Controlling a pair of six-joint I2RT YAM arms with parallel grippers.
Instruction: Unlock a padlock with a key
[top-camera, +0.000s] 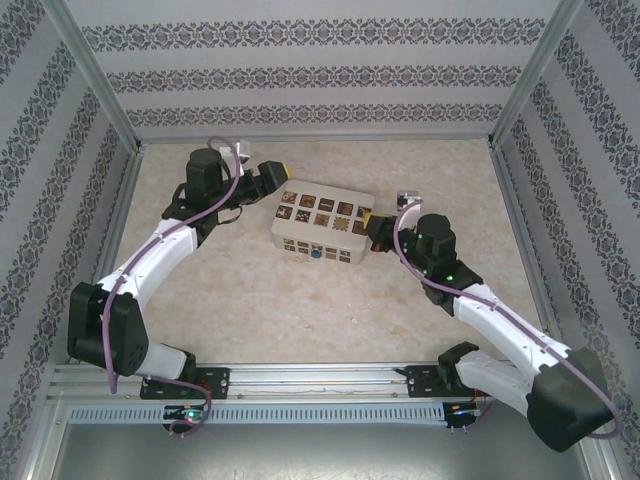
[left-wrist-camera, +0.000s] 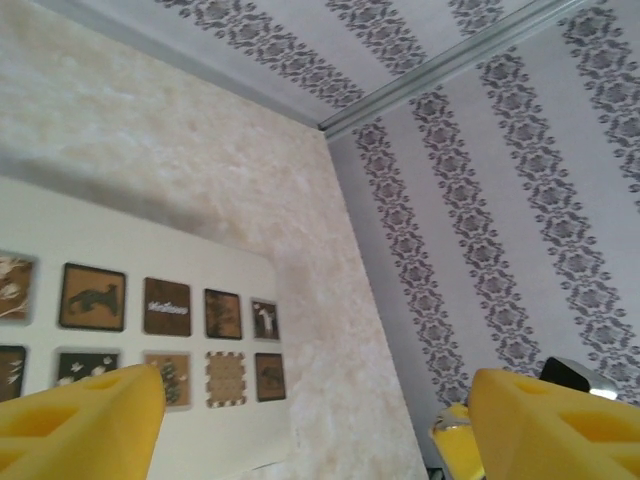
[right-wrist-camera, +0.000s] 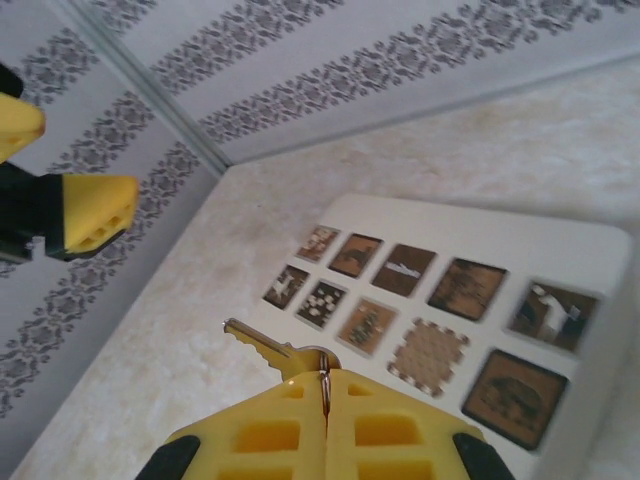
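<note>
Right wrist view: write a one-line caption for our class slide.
Right gripper shut on a brass key, blade pointing left, close to the beige box with dark picture tiles.

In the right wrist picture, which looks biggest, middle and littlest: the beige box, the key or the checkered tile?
1. beige box
2. key and checkered tile look about alike; the key is nearer the camera, so no ranking.

- A robot test cell, as in a lab: aluminium posts (top-camera: 95, 75) hold patterned wall panels (top-camera: 320, 70) on three sides.
- Left arm (top-camera: 150, 258) and right arm (top-camera: 500, 322) are bolted to a rail (top-camera: 320, 378) at the worktop's (top-camera: 300, 300) near edge.
</note>
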